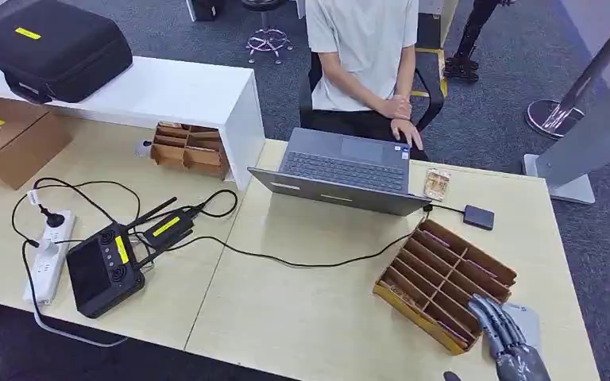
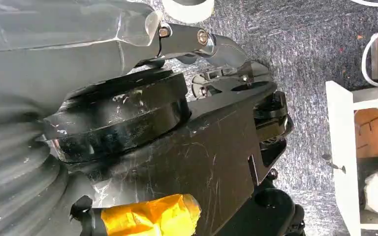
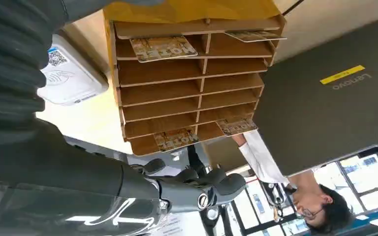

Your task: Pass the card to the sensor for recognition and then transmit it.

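Down at the table's (image 1: 326,317) near right corner, the right robot hand (image 1: 507,337) hovers beside the wooden slotted rack (image 1: 445,274), fingers loosely extended and apparently holding nothing, though the view is partial. Cards (image 3: 162,47) lie in several rack slots. A white card sensor (image 3: 71,73) sits on the table just beside the rack, under the hand. Behind the rack stands an open laptop (image 1: 345,171), with a seated person (image 1: 365,55) beyond it. The left robot hand's state I cannot tell.
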You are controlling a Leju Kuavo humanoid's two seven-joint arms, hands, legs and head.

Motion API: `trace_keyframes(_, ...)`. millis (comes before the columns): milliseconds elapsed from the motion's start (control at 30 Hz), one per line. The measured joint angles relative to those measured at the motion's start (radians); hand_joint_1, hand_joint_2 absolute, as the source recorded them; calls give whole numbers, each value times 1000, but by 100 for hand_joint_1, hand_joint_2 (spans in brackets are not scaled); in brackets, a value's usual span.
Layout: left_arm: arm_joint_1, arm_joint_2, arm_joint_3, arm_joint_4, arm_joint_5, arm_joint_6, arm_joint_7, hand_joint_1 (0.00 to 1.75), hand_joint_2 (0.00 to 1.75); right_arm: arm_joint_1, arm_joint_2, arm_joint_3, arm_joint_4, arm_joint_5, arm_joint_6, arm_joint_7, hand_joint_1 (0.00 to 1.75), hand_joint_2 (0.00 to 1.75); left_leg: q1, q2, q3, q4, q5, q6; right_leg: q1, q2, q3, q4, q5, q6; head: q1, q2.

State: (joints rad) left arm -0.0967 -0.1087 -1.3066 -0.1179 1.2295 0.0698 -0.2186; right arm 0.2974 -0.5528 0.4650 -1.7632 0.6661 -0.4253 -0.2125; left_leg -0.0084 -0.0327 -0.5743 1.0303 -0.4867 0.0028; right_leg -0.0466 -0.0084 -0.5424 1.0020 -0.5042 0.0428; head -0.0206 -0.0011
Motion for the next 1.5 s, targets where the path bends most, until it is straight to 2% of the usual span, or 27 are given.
trace_keyframes(567,0,0,0,0,0,0,0,0,175,-17,2,34,25,-13,-1,11,0,175,0,0,0,0,0,0,0,0,0,0,0,0,0,0)
trace_keyframes(1000,0,0,0,0,11,-2,0,0,175,-43,23,63,89,-130,49,-16,0,175,0,0,0,0,0,0,0,0,0,0,0,0,0,0)
trace_keyframes(1500,0,0,0,0,12,-2,1,0,175,-52,40,66,144,-146,58,-15,0,175,0,0,0,0,0,0,0,0,0,0,0,0,0,0)
